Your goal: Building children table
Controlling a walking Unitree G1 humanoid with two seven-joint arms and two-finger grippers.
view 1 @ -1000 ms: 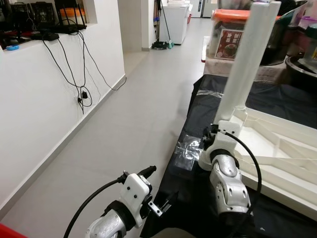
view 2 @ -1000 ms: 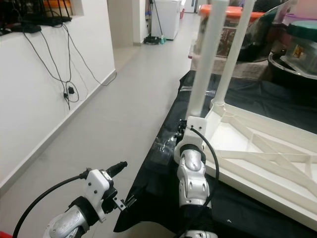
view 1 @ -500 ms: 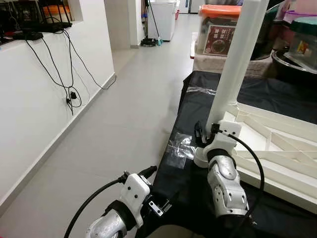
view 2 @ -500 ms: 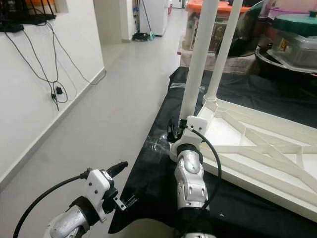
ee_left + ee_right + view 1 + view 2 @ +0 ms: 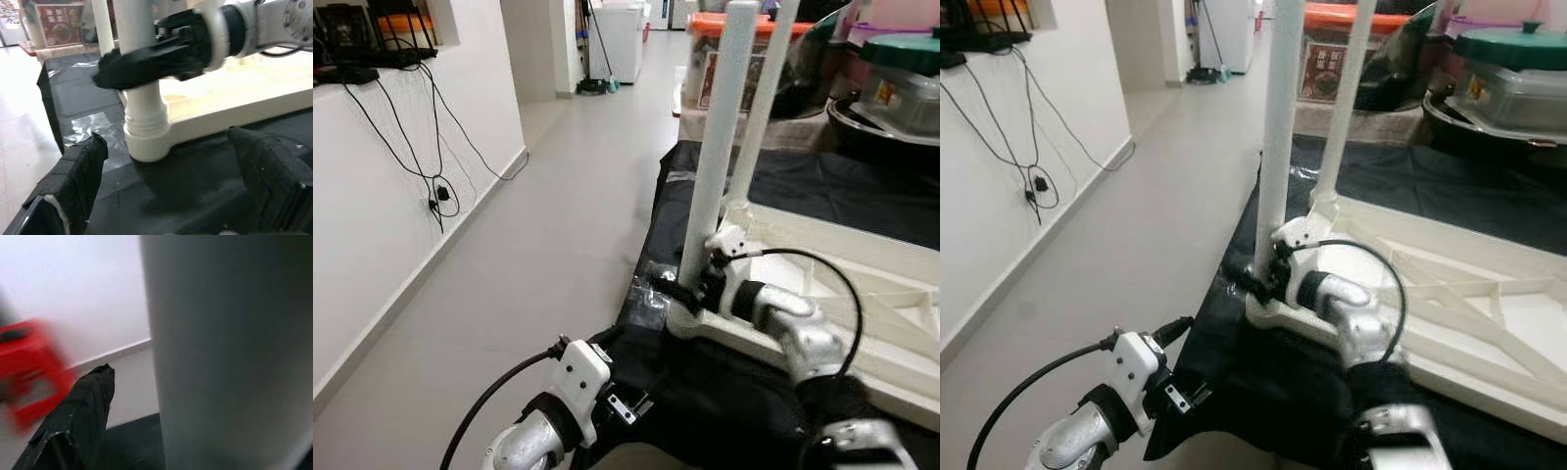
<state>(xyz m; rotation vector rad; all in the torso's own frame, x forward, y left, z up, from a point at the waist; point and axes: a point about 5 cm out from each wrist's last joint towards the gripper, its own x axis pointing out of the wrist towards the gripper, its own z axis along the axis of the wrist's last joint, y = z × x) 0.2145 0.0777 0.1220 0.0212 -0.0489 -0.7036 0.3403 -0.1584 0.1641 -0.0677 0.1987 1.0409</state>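
Note:
The white children's table (image 5: 862,245) lies upside down on a black cloth (image 5: 724,401). Two white legs stand up from it, the near leg (image 5: 717,147) at the corner and the far leg (image 5: 766,98) behind it. My right gripper (image 5: 685,291) reaches in from the right and sits around the base of the near leg (image 5: 142,112). It is open: the right wrist view has a gap between one finger (image 5: 78,421) and the leg (image 5: 230,352). My left gripper (image 5: 171,186) hovers low in front of that corner, open and holding nothing.
A crumpled clear plastic film (image 5: 648,294) lies on the cloth by the corner. Storage boxes with an orange lid (image 5: 705,20) and a green-lidded container (image 5: 901,59) stand behind the table. A grey corridor floor (image 5: 538,225) and a white wall with hanging cables (image 5: 421,147) run along the left.
The camera has shifted, so the table sits more to the left. My right arm has swung from straight in front of the leg to its right side, gripper still at the leg's base.

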